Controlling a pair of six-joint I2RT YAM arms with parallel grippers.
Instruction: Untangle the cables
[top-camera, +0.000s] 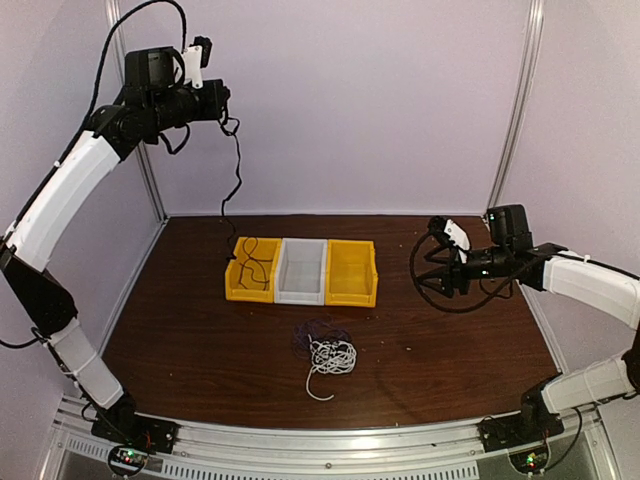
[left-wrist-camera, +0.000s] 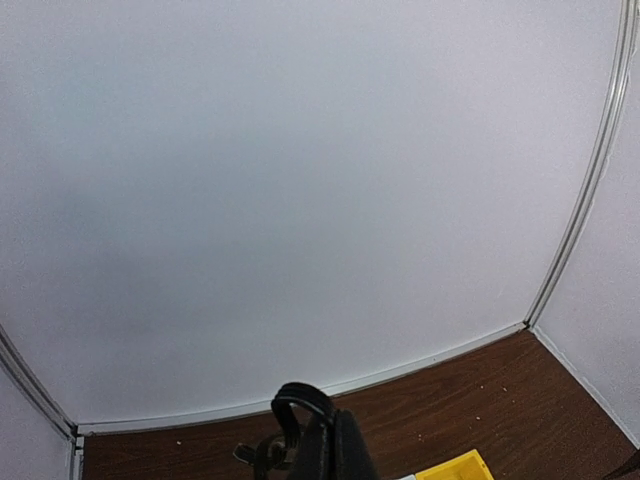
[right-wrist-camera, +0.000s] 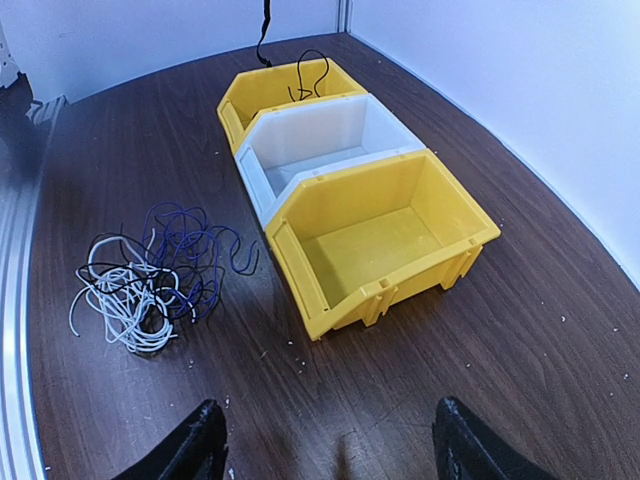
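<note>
Dark wood surface (top-camera: 200, 340) with pale lilac walls around it. The left claw (top-camera: 222, 108) is way up high, clenched on a black cable (top-camera: 236, 170) whose lower end hangs into the left yellow bin (top-camera: 232, 290). The right claw (right-wrist-camera: 330, 445) hovers low, fingers spread wide, holding nothing. The white, black and purple tangle of cables (top-camera: 328, 352) sits on the surface just in front of the bins.

Over the far-left corner of the tabletop (top-camera: 200, 340) the left arm (top-camera: 60, 195) is reaching high, left gripper (top-camera: 225, 110) pinching a black cable (top-camera: 236, 170). Near the right edge the right arm (top-camera: 590, 280) is hovering low, right gripper (right-wrist-camera: 330, 450) gaping wide.
</note>
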